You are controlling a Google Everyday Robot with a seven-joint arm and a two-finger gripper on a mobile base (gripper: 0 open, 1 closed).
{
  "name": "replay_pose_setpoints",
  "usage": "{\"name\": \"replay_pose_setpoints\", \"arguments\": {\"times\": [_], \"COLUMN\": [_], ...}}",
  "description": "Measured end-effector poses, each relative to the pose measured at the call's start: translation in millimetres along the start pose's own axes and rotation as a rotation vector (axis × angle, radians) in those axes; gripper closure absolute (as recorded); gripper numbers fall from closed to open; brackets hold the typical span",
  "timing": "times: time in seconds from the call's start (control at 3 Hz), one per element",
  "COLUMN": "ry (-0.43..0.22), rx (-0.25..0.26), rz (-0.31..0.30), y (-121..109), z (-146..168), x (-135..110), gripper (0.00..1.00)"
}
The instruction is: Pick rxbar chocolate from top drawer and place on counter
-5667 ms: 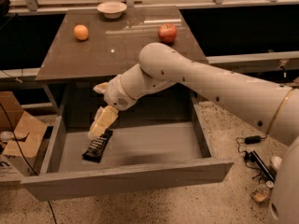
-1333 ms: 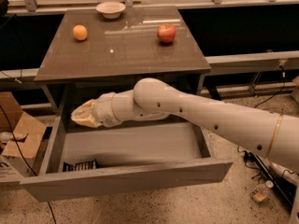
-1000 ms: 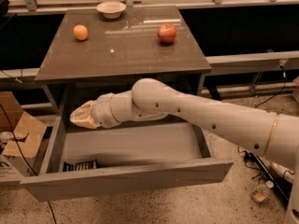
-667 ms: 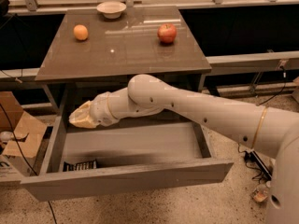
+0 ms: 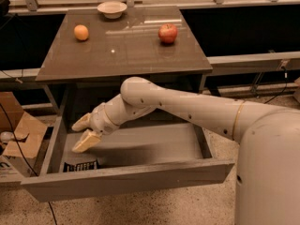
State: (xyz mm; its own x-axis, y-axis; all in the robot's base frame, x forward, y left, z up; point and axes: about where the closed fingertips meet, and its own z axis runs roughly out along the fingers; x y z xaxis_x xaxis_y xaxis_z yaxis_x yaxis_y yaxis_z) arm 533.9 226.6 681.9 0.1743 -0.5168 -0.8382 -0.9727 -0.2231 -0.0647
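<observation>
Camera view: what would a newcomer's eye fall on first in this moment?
The big white arm reaches in from the right, its gripper open over the left end of the pulled-out drawer. Just below it, the black rxbar lies in the drawer's front left corner. On the counter sit an orange, an apple and a bowl.
</observation>
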Motion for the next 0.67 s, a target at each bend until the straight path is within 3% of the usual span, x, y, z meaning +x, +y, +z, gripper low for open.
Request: {"name": "replay_pose_setpoints", "arguments": {"times": [0.33,0.67], "ry": [0.057,0.085], "rx": [-0.077,-0.095], "rz": [0.006,0.017], "y": [18.8,30.3], "z": [16.5,25.4], "x": [23.2,40.4], "gripper": [0.00,0.00]}}
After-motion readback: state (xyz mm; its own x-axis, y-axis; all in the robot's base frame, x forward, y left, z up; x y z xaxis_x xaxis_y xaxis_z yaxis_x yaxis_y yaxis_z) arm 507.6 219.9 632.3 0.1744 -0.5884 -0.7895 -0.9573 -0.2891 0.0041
